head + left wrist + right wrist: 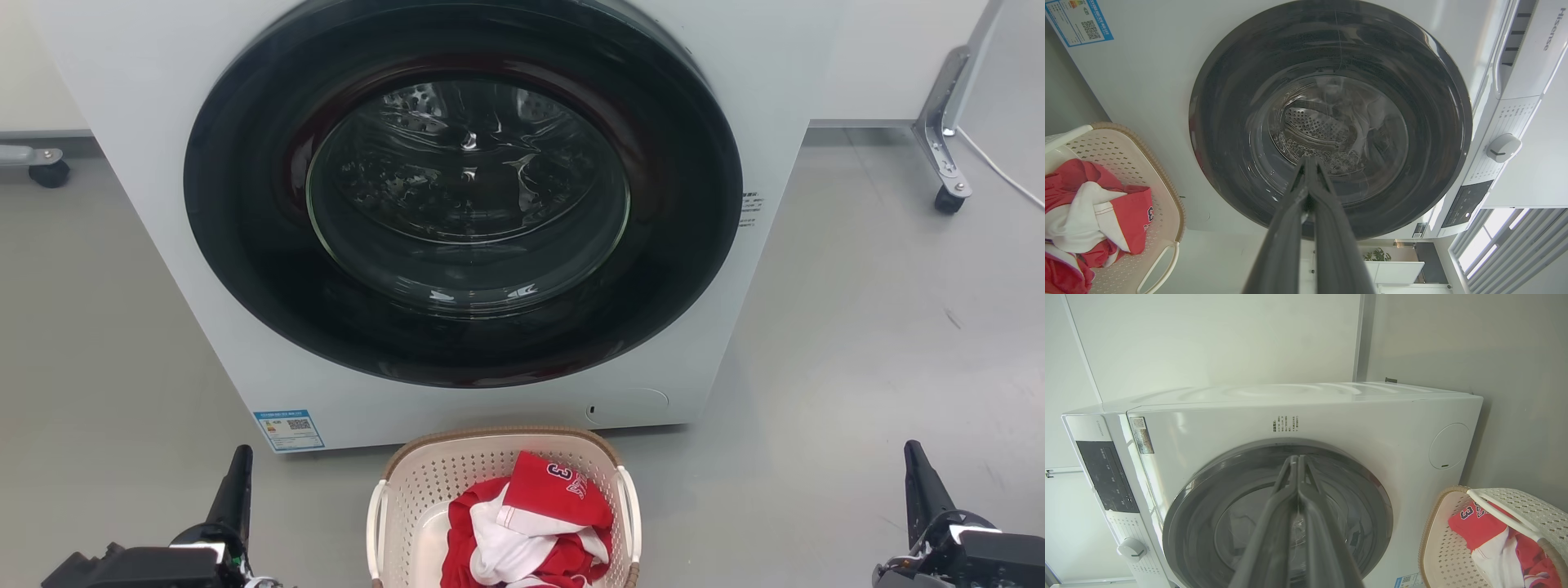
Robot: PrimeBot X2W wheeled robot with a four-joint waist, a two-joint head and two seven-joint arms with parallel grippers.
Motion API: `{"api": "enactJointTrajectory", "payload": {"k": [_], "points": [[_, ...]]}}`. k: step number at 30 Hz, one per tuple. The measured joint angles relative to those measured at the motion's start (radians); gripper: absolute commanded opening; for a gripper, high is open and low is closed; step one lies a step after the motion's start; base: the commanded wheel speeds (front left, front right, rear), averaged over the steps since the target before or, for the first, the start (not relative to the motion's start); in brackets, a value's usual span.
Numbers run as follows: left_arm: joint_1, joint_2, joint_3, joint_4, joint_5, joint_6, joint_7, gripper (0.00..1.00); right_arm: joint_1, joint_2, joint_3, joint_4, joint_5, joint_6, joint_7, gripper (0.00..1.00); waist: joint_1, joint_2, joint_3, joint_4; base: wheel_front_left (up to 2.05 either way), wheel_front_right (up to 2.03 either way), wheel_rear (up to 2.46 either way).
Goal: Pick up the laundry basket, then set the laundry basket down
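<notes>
The laundry basket (420,482), cream perforated plastic with a brown woven-look rim and white loop handles, stands on the floor at the bottom centre of the head view, just in front of the washer. Red and white clothes (535,514) lie inside it. My left gripper (242,456) is shut and empty, off the basket's left side and apart from it. To the basket's right, well clear of it, my right gripper (913,451) is also shut and empty. In the left wrist view the basket (1167,196) lies left of my shut left gripper (1308,161). In the right wrist view the basket (1435,551) lies right of my shut right gripper (1296,459).
A white front-loading washer (122,163) with a dark round door (465,196), shut, fills the space behind the basket. Grey floor (857,343) spreads on both sides. A metal leg on a caster (947,192) stands at the right, another caster (49,171) at the far left.
</notes>
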Motion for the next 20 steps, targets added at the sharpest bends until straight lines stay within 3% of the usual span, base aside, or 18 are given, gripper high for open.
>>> {"api": "enactJointTrajectory", "payload": {"k": [20], "points": [[0.000, 0.000, 0.000, 0.000, 0.000, 0.000, 0.000, 0.00, 0.000, 0.000, 0.000, 0.000, 0.000, 0.000, 0.000, 0.00, 0.0000, 0.0001, 0.000, 0.000, 0.00, 0.00, 0.00]]}}
